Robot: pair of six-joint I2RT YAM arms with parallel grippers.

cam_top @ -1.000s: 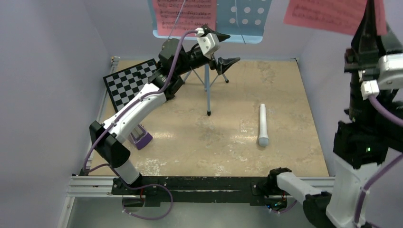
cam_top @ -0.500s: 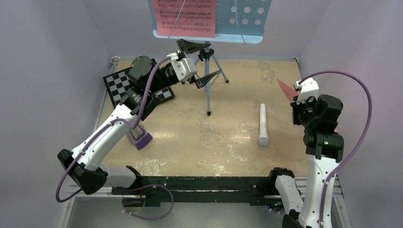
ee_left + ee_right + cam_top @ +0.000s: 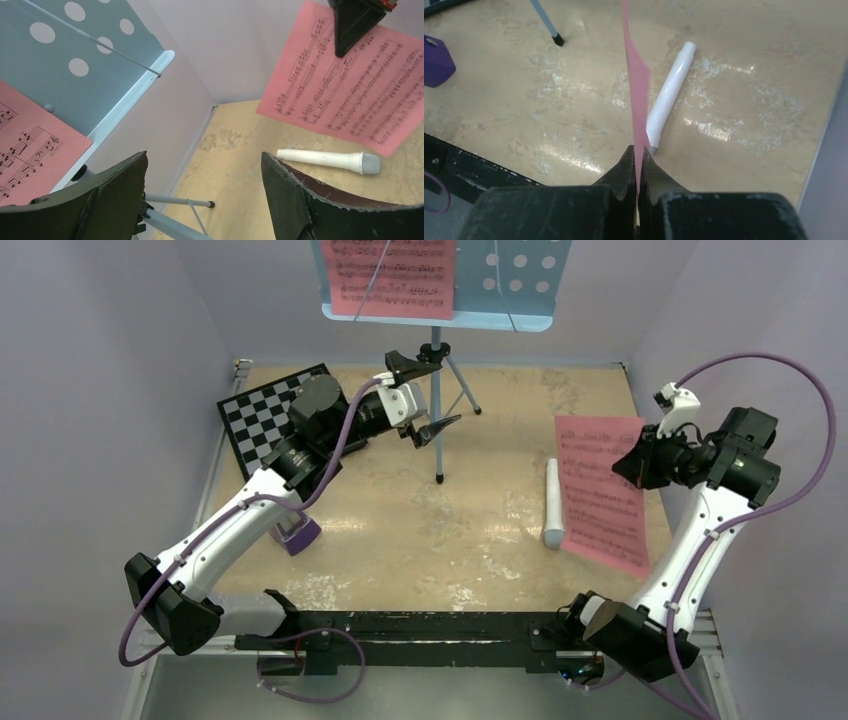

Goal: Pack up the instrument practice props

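Pink sheet | right gripper pinches it (edge-on at wrist) | left gripper spread

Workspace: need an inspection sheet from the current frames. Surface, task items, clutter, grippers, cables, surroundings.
Surface: beige tabletop, no spill seen.
Job's things: music stand upright, pink sheet on it; second pink sheet in the air in the right gripper; white tube lying flat; purple wedge near-left.
Clutter: chessboard, far-left corner.
Grippers: left gripper open, empty, by the stand's pole; right gripper shut on the second sheet's edge.
Cables: purple cable arcs high at right; no snag seen.
Surroundings: lavender walls on three sides, black rail at the near edge.
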